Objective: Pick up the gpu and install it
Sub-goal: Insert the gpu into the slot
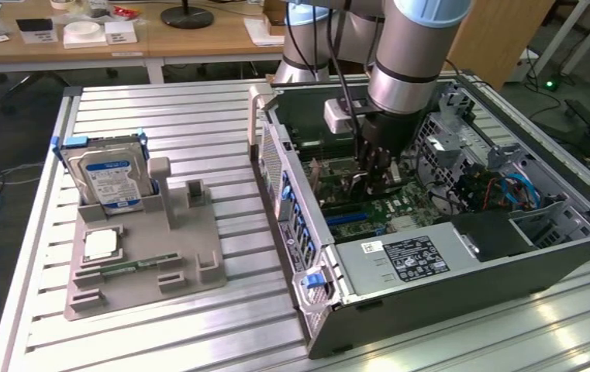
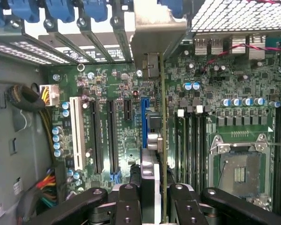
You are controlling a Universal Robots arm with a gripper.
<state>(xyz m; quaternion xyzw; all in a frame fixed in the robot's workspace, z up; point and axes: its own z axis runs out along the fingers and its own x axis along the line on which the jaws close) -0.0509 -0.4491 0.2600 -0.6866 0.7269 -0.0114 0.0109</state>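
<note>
Aluminium slats make up the tabletop (image 1: 170, 108), the widest thing here. An open dark computer case (image 1: 460, 279) lies on its side on the half towards the exterior view's right, reaching nearly to the front edge. The grey robot arm (image 1: 408, 70) comes down from the far edge into the case, above the green motherboard (image 2: 122, 75).

Near the tabletop's edge at the exterior view's left sits a grey moulded holder (image 1: 186, 256). A silver hard drive (image 1: 114, 178) with a blue label stands upright in the holder's far end.

Inside the case, the gpu (image 2: 162, 117) stands on edge over the motherboard, close along the blue expansion slot (image 2: 143, 122). Its silver bracket (image 2: 157, 33) is up against the case's rear wall among the slot covers. Whether its lower edge sits in a slot I cannot tell.

The gripper (image 2: 155, 197) is narrowed onto the gpu, one black finger on each face of the card.

A square processor chip (image 1: 101, 244) and a narrow green memory stick (image 1: 134, 267) lie flat in the holder's near part.
</note>
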